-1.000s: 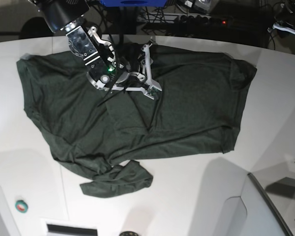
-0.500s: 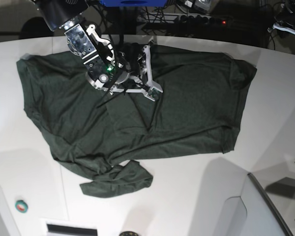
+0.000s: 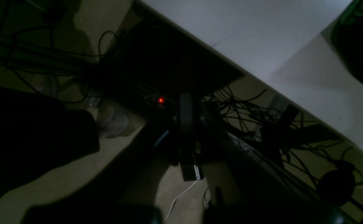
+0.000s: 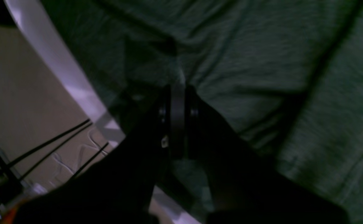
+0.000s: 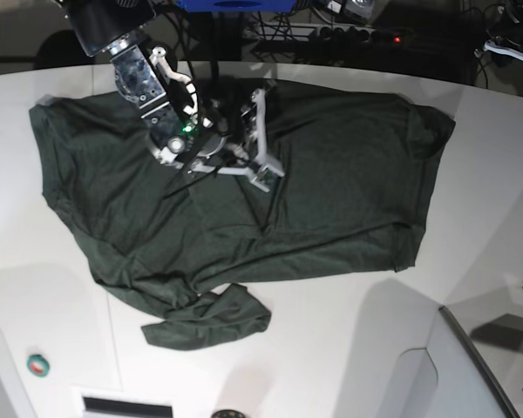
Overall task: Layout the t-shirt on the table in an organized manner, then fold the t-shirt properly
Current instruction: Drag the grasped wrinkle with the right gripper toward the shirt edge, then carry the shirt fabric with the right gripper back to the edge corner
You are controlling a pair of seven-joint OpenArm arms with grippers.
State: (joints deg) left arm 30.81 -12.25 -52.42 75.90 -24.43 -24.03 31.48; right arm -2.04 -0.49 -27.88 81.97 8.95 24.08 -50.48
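The plain dark green short-sleeved t-shirt lies spread, wrinkled, across the glossy white tabletop, one sleeve bunched toward the near edge. The right gripper sits low over the shirt's upper middle, near the collar; in the right wrist view its fingers are pressed together with green cloth pinched between them in from the tabletop's edge. The left gripper hangs off the tabletop above a cabled floor, closed, holding nothing.
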